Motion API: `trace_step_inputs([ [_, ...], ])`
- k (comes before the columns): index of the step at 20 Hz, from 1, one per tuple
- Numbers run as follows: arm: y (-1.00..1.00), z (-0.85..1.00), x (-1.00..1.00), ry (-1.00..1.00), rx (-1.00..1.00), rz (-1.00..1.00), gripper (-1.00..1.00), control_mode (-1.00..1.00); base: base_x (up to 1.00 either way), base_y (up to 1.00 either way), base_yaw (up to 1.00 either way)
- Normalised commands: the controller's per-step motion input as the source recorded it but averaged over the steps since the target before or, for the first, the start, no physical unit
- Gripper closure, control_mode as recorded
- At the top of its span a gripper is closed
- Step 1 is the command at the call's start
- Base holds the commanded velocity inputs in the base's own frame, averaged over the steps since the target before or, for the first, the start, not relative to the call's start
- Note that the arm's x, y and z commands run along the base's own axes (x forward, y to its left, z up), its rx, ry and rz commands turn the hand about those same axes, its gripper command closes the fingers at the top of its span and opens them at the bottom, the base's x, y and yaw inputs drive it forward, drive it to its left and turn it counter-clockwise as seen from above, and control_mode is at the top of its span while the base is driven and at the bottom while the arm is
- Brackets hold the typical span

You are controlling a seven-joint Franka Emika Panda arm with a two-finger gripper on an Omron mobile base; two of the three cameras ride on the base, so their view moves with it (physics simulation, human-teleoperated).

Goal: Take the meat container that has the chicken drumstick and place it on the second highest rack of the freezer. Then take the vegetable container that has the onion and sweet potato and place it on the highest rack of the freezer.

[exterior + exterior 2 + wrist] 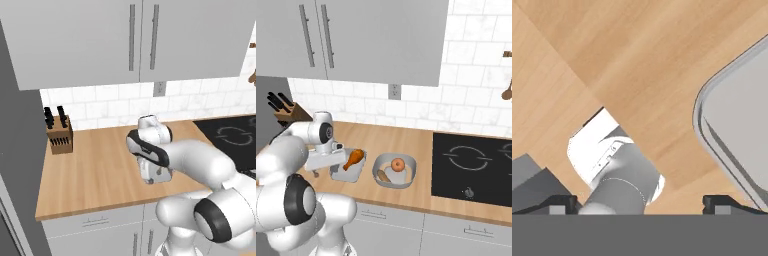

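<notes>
Overhead, in the left base view, 2 grey cabinet doors (100, 40) are seen above a wooden worktop (95, 170), on which 1 knife block (60, 136) stands at the back left. The arm's hand is lowered over the worktop's middle, and its fingers (152, 179) are hidden under the wrist. A black cooktop (232, 137) is seen at the right edge.

From the right base view, 2 containers are counted on the worktop. The meat container (348, 167), a grey tray, is seen with 1 chicken drumstick (354, 158) lying in it. It sits just beside the lowered hand, on the side toward the cooktop, with its near left edge partly covered by the hand. The vegetable container (395, 171), a grey bowl, stands just beside the tray, nearer the cooktop, and 1 onion (398, 164) and 1 sweet potato (384, 176) are held in it. A wall outlet (394, 91) is seen on the tiled wall behind.

Through the hand view, 2 dark fingertips (562, 204) are seen spread wide apart with a white and grey shape between them against the worktop. The meat container's rounded grey rim is seen at the right edge, beyond the right fingertip and not between the 2 tips. Whether that tip touches the rim cannot be told.
</notes>
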Motion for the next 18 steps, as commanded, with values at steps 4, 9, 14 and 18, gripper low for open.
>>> trace_step_inputs([
  [4, 0.00, -0.41, 0.30, 0.00, 0.02, 0.04, -1.00, -1.00, 0.00, 0.00, 0.00],
  [9, 0.00, -0.34, 0.30, -0.11, 0.09, 0.03, -1.00, -1.00, 0.00, 0.00, 0.00],
  [14, 0.00, -0.37, 0.13, -0.13, 0.05, 0.01, -1.00, -1.00, 0.00, 0.00, 0.00],
  [18, 0.00, -0.60, -0.38, -0.24, 0.04, 0.00, -1.00, -1.00, 0.00, 0.00, 0.00],
])
